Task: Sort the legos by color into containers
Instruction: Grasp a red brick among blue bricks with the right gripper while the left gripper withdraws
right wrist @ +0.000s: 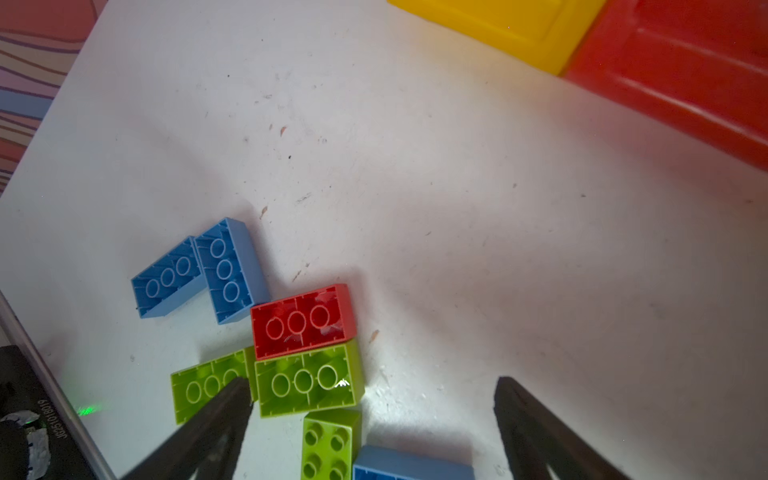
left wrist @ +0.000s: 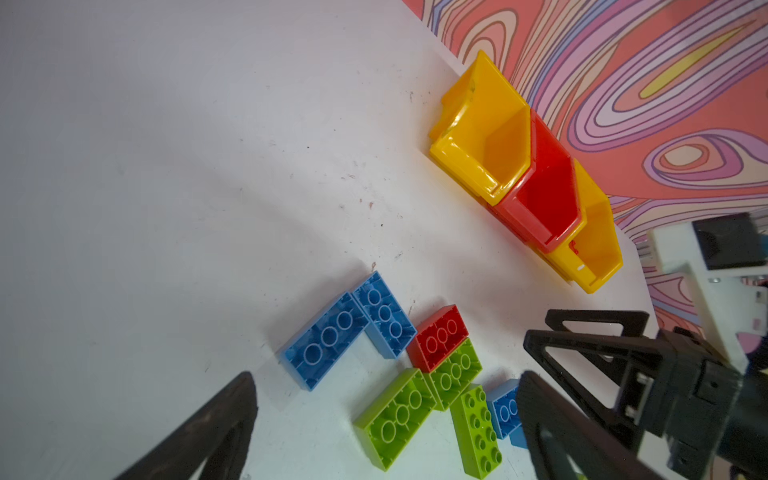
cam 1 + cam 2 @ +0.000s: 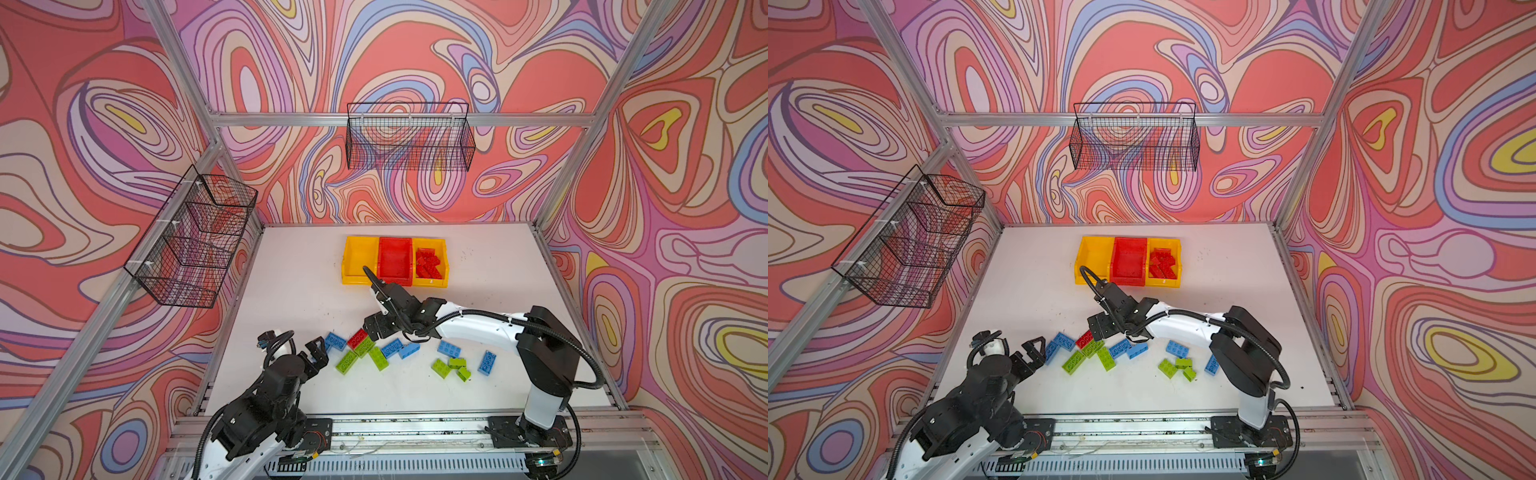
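Note:
Loose legos lie across the front of the white table (image 3: 291,291). A red lego (image 3: 356,338) (image 1: 303,320) touches a green one (image 1: 307,380), with two blue ones (image 2: 328,336) beside them. More blue (image 3: 449,348) and green (image 3: 441,368) legos lie further right. Three containers stand at the back: a yellow one (image 3: 348,266), a red one (image 3: 395,259), and a yellow one (image 3: 444,270) holding red legos (image 3: 428,262). My left gripper (image 3: 318,351) (image 2: 386,390) is open and empty beside the blue pair. My right gripper (image 3: 372,327) (image 1: 374,386) is open just above the red and green legos.
Two black wire baskets hang on the walls, one at the back (image 3: 409,137) and one on the left (image 3: 195,241). An aluminium rail (image 3: 395,428) carrying both arm bases runs along the table's front edge. Frame posts stand at the corners.

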You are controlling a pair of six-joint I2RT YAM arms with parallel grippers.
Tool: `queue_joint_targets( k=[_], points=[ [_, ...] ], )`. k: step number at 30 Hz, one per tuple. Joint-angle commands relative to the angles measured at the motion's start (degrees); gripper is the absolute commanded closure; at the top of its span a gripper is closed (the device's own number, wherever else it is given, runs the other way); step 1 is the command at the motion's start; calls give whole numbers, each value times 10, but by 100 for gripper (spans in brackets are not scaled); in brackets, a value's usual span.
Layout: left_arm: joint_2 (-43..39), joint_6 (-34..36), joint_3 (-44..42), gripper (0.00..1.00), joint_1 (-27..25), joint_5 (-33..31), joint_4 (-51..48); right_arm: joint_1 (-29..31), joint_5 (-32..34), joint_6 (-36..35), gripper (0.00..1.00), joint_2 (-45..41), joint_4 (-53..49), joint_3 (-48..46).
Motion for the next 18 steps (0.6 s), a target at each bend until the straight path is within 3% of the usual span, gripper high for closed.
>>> queue_joint_targets(
  k=[1, 8, 18],
  points=[
    [-24, -59, -15, 0, 3, -19, -97, 6, -8, -19, 5, 33, -8, 32],
    [45, -45, -4, 0, 3, -18, -75, 19, -4, -49, 5, 80, -25, 73],
    [33, -42, -4, 0, 3, -25, -73, 37, -21, -77, 7, 126, -38, 122]
  ],
)
